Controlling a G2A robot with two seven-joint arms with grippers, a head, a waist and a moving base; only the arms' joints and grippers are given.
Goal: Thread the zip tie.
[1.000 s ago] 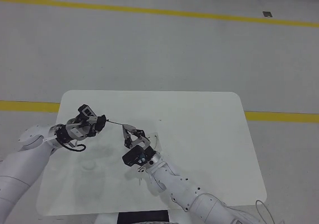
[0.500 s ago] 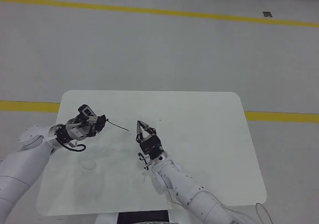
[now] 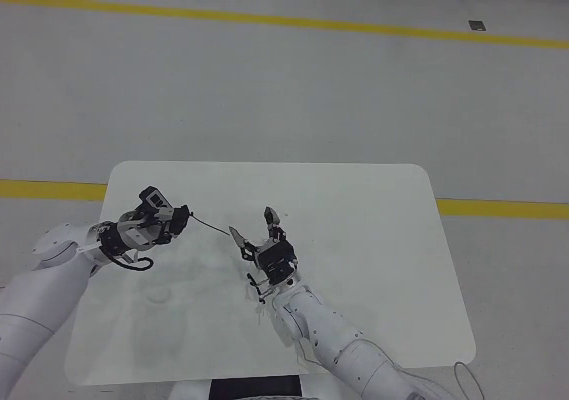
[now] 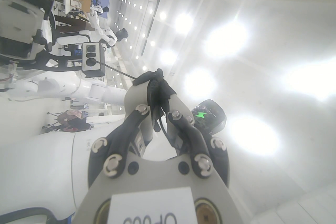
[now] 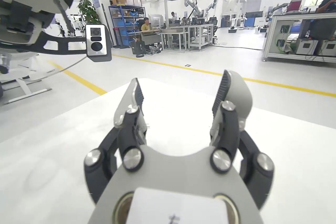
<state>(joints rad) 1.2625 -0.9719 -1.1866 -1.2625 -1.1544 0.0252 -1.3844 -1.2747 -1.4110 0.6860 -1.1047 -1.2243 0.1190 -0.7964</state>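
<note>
- Right gripper (image 3: 252,226) had pulled back from the zip tie (image 3: 210,223), jaws spread wide and empty.
- Left gripper (image 3: 178,216) kept the zip tie clenched.

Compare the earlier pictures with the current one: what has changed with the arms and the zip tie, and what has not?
The right gripper turned, shifted slightly toward the middle of the table and opened wide beside the free end of the zip tie. The left gripper stayed shut on the zip tie, whose free end has shifted and now hangs free.
</note>
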